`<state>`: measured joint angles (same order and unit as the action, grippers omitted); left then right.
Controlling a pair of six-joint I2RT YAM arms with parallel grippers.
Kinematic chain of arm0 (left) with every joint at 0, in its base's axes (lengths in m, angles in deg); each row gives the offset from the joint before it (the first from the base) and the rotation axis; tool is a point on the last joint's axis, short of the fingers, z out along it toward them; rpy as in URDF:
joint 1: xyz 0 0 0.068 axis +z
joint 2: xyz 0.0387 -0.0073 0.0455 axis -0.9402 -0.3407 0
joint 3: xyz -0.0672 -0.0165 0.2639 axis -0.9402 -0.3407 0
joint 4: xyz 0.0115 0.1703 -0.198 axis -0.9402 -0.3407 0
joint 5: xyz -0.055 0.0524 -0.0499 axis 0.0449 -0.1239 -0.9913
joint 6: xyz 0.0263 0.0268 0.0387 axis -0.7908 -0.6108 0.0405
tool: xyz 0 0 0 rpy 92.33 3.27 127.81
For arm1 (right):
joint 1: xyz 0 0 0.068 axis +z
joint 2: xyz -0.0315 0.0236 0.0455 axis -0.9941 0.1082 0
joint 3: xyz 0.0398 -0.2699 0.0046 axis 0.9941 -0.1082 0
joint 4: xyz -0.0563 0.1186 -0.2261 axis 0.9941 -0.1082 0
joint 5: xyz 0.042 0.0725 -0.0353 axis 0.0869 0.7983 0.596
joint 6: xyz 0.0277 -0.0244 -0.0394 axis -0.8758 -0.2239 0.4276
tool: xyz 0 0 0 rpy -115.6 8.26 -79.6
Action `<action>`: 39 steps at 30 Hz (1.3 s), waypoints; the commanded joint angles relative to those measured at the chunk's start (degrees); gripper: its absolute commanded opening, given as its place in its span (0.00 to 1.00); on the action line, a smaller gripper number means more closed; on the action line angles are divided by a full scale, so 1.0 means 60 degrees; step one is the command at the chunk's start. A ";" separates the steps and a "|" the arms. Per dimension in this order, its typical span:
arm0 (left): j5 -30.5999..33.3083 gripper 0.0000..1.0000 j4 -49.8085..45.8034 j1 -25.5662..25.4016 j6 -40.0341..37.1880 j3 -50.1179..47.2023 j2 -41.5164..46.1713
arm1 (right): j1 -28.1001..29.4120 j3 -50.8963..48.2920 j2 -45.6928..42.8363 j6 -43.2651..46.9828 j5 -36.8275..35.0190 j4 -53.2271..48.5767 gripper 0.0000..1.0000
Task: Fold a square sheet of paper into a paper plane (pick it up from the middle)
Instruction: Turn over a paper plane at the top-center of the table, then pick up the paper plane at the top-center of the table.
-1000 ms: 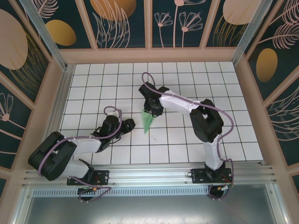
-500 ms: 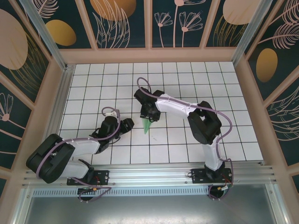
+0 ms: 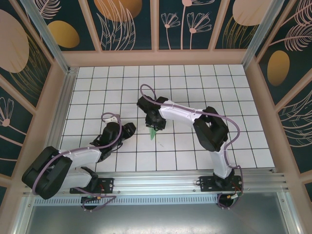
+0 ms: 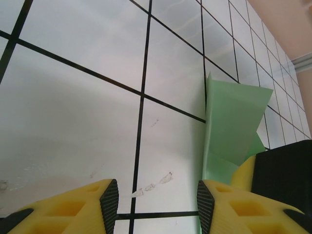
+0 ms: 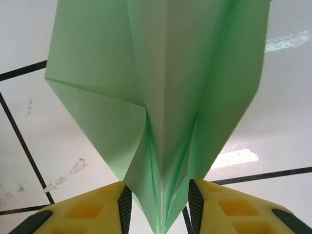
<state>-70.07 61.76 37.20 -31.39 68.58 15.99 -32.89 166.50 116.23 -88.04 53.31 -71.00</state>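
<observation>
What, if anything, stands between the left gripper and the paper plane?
Nothing visible. The left gripper hangs open over bare table, and the paper plane is just beside one of its fingers. The right gripper sits over the plane, a finger on either side.

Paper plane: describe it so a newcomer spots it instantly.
Look at the white grid table, near its middle, under the tip of the right arm. The paper plane is a slim pale-green folded dart, its narrow end inside the right gripper; nothing else there is green.
</observation>
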 commanded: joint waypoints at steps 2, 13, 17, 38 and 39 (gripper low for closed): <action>0.0134 0.49 -0.0143 0.0046 -0.0048 -0.0146 0.0057 | 0.0031 0.0316 0.0324 -0.0080 0.0043 -0.0329 0.38; 0.0086 0.47 -0.0084 0.0050 -0.0074 -0.0131 -0.0040 | -0.0011 0.0295 0.0508 -0.0067 -0.0068 -0.0291 0.29; 0.0075 0.47 -0.0084 0.0058 -0.0074 -0.0133 -0.0071 | -0.0037 0.0299 0.0682 -0.0019 -0.0105 -0.0288 0.24; 0.0036 0.47 -0.0169 0.0046 -0.0151 0.0086 -0.0238 | -0.0086 0.0722 0.0780 0.0586 -0.0951 -0.0611 0.17; 0.0044 0.47 -0.0172 0.0057 -0.0159 0.0089 -0.0234 | -0.0073 0.0740 0.0766 0.0648 -0.1010 -0.0654 0.16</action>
<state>-70.07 61.58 37.20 -31.41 68.40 15.09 -33.55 169.21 120.52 -85.81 49.73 -71.66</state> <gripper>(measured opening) 0.471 0.167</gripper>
